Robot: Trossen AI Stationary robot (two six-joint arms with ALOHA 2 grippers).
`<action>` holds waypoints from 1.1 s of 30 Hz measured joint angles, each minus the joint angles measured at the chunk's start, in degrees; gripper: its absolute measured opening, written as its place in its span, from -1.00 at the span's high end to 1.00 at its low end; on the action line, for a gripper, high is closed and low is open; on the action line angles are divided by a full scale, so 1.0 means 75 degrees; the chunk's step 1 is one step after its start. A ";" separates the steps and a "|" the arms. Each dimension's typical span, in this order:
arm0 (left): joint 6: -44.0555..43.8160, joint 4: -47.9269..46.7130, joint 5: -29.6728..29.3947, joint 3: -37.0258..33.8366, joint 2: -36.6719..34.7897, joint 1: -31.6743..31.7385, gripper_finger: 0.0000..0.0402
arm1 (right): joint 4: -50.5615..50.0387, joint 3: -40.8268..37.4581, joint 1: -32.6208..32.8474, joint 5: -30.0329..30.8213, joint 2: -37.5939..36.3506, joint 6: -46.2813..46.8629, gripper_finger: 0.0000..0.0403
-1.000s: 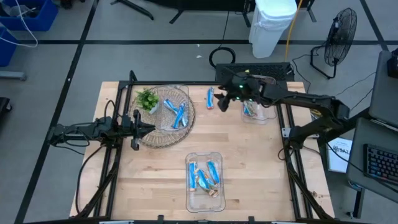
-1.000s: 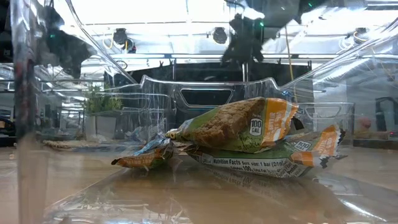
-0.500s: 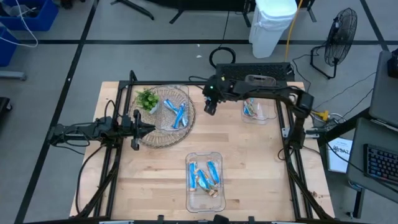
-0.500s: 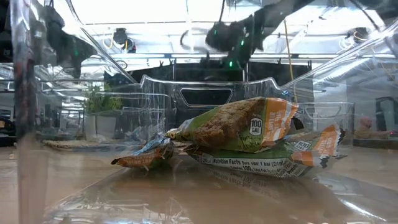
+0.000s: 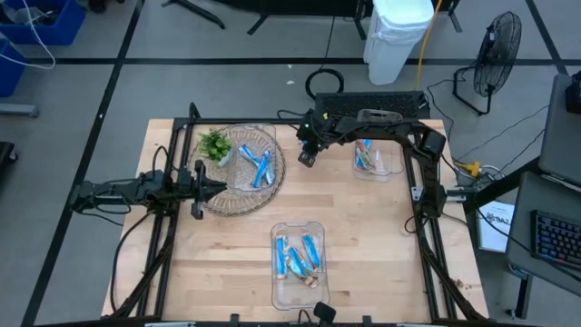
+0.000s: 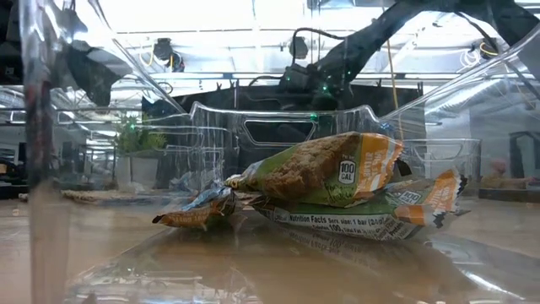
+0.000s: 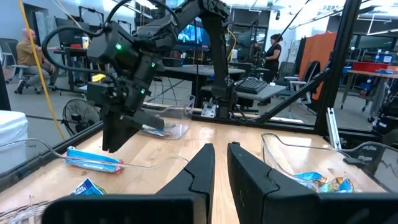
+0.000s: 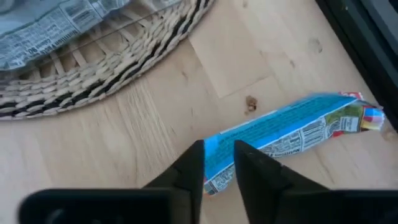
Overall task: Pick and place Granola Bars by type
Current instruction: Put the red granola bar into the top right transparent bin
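Observation:
A loose blue-and-white granola bar (image 8: 292, 134) lies flat on the wooden table beside the wicker basket (image 5: 238, 195); it also shows in the left wrist view (image 7: 93, 160). My right gripper (image 8: 217, 163) points down just above this bar's one end, open by a narrow gap, and also shows in the high view (image 5: 308, 154). My left gripper (image 7: 221, 163) is slightly open and empty at the basket's left rim (image 5: 201, 187). More blue bars lie in the basket (image 5: 259, 165).
A small green plant (image 5: 214, 143) stands in the basket. A clear tub (image 5: 372, 171) at the far right holds blue bars. A near clear tub (image 5: 277, 289) holds blue bars and tan ones (image 6: 337, 181). People stand in the room beyond the table.
My right gripper has come down toward the table, and now stands over the loose blue bar next to the basket. The bar has not moved.

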 joint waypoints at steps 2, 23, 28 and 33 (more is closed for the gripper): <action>0.0000 0.0000 0.0000 0.0000 0.0000 0.0000 0.76 | -0.0024 0.0000 -0.0014 -0.0003 0.0008 0.0108 0.74; 0.0003 0.0000 -0.0013 0.0000 -0.0001 0.0000 0.76 | -0.0291 0.1253 -0.0494 -0.1069 -0.1359 -0.2418 1.00; 0.0002 0.0000 -0.0040 0.0000 -0.0003 -0.0002 0.76 | 0.2644 0.1256 -0.1274 -0.3595 -0.1469 -0.0909 1.00; 0.0000 0.0003 -0.0071 0.0000 0.0000 0.0000 0.76 | 0.3515 0.1337 -0.1623 -0.4716 -0.0876 0.1120 1.00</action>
